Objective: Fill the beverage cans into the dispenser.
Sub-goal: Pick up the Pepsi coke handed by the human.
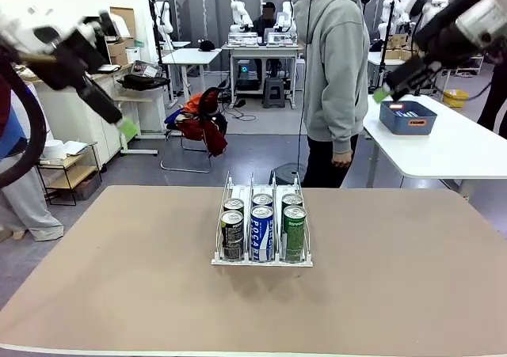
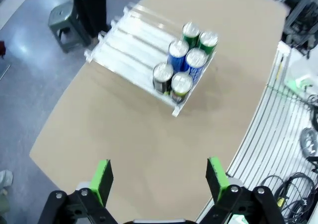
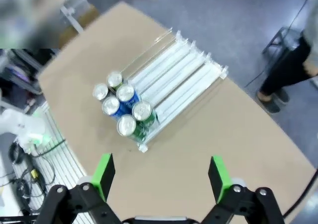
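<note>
The dispenser (image 1: 219,256) is a white wire rack standing mid-table. Several beverage cans stand upright at its front: black-and-grey (image 1: 232,234) in the left lane, blue-and-white (image 1: 262,232) in the middle, green (image 1: 294,230) on the right. My left gripper (image 1: 123,123) hangs high at the upper left, open and holding nothing. My right gripper (image 1: 384,93) is high at the upper right, also open and holding nothing. From the left wrist, the open gripper (image 2: 159,179) looks down on the cans (image 2: 181,60) and the rack's bare lanes (image 2: 129,40). Ahead of the open right gripper (image 3: 159,177) sit the cans (image 3: 121,107) and the dispenser (image 3: 174,75).
A person in a grey hoodie (image 1: 337,80) stands at the table's far side. A blue bin (image 1: 408,117) sits on a white table at the back right. The brown tabletop (image 1: 119,286) is bare around the rack. A wire grid (image 2: 278,134) runs beside the table's edge.
</note>
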